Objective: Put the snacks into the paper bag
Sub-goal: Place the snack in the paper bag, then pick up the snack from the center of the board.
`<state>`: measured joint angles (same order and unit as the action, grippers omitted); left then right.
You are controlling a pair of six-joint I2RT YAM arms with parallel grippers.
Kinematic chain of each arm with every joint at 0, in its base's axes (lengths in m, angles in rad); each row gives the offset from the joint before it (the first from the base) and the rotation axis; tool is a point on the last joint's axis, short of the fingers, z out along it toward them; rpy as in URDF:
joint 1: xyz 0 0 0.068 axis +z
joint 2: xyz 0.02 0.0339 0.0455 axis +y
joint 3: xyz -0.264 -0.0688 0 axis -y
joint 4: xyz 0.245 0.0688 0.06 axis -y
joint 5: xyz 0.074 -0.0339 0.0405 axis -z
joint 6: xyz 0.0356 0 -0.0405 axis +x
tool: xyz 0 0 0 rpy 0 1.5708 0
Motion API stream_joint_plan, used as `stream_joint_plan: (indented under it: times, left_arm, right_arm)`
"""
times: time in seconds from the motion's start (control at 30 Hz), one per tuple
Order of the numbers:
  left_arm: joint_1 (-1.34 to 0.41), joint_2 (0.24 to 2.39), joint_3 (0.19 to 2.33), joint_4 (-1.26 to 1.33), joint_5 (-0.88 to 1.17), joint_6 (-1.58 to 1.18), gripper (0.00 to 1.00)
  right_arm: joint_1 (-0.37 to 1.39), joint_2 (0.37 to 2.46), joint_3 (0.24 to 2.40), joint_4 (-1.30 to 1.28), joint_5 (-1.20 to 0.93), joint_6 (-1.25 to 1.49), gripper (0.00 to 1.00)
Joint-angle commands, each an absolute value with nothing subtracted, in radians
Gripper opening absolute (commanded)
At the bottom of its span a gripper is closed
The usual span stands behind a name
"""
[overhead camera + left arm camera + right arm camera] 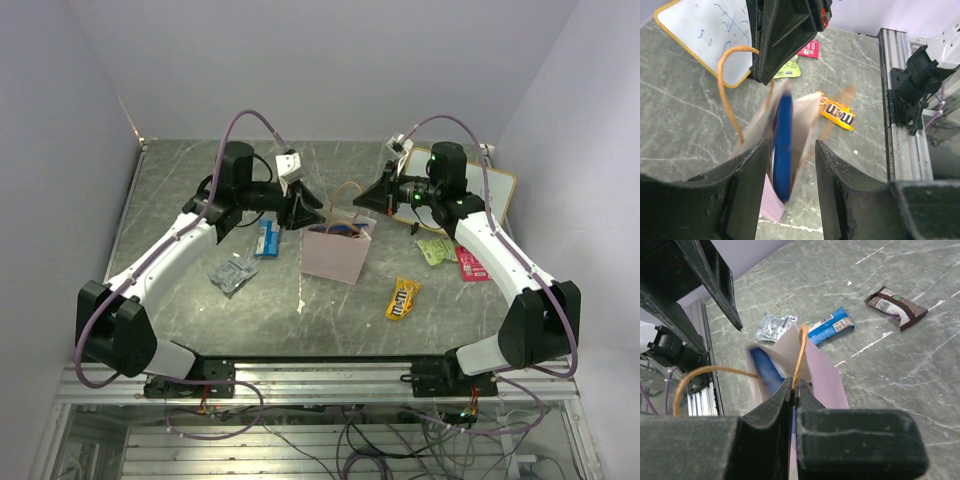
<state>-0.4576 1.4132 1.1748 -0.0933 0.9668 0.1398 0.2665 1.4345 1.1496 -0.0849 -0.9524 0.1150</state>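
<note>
The paper bag [335, 258] stands upright near the middle of the bench [300, 325], between the 2 arms. The right claw [792, 390] is closed tight on 1 thin orange handle [801, 352] of the bag, and the handle runs taut from its tips down to the bag's rim. The left claw [790, 150] hangs over the bag's mouth with its jaws apart and nothing between them. Below it the dark blue chip bag [783, 145] stands on edge inside the bag, blurred in the left wrist view.

On the bench to the left of the bag lie the blue-white packet [267, 238] and, nearer the arm bases, the silver-grey packet [233, 273]. The brown bar [896, 308] shows only in the right wrist view, apart from the blue-white packet. To the right lie the yellow M&M's [403, 298], the light green packet [436, 250] and the pink-red packet [470, 265], the last 2 just beside each other. A white scribbled board [497, 190] stands behind them.
</note>
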Motion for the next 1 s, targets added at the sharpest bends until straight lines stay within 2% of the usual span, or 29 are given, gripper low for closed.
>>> stream_joint_plan:
  times: [0.0,0.2,0.5,0.77,0.97]
  left_arm:
    - [-0.439,1.374,1.262,-0.201,0.953,0.247,0.57]
    - [-0.433,1.368,1.356,-0.335,0.904,0.339,0.67]
    - [-0.433,1.365,1.445,-0.457,0.707,0.361,0.7]
    - [-0.425,1.321,1.376,-0.457,0.341,0.294,0.73]
    - [-0.338,1.3,1.315,-0.451,0.241,0.217,0.77]
  right_arm:
    - [0.281,1.406,1.213,-0.147,-0.922,0.056,0.0]
    - [0.284,1.401,1.261,-0.187,-0.911,0.041,0.0]
    - [0.284,1.426,1.389,-0.283,-0.737,-0.064,0.0]
    - [0.346,1.418,1.368,-0.314,-0.591,-0.182,0.0]
    - [0.415,1.411,1.31,-0.301,-0.555,-0.2,0.0]
